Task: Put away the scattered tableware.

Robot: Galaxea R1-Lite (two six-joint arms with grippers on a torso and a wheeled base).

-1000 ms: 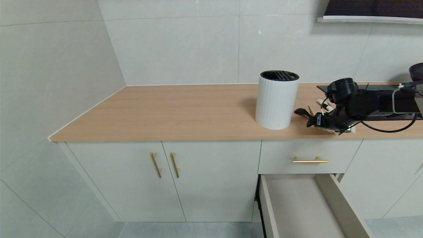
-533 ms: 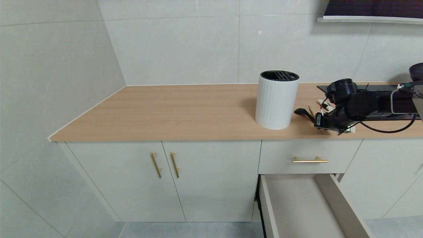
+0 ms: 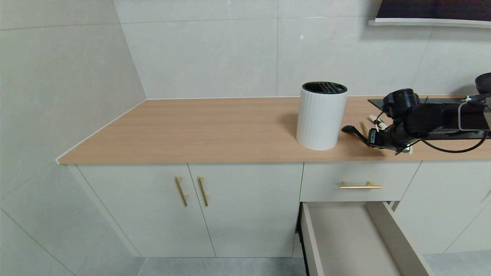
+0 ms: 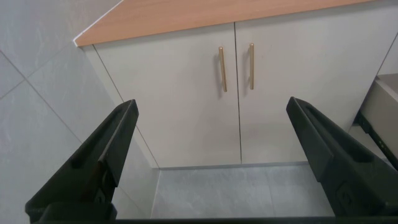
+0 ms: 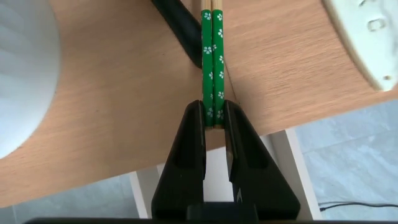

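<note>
The left gripper (image 4: 211, 104) hangs wide open and empty, facing the cabinet doors (image 4: 236, 93) under the countertop (image 3: 199, 130), probably parked out of the way. The white slotted holder (image 3: 321, 117) stands just left of the right gripper (image 5: 213, 115). That gripper is pinched narrow on the near ends of the green chopsticks (image 5: 212, 56), which lie flat at the countertop's front edge, a hold suited to lifting both together. A black utensil (image 5: 177, 28) lies against them ahead of that gripper; an open drawer (image 3: 345, 234) waits below.

Two green-patterned wooden chopsticks (image 5: 212, 62) in the right gripper (image 5: 213, 117); one black utensil handle (image 3: 350, 129) just beside it; one white ribbed cylindrical holder (image 3: 321, 117); three gold bar handles (image 3: 360, 187); one open pale drawer (image 3: 347, 237).
</note>
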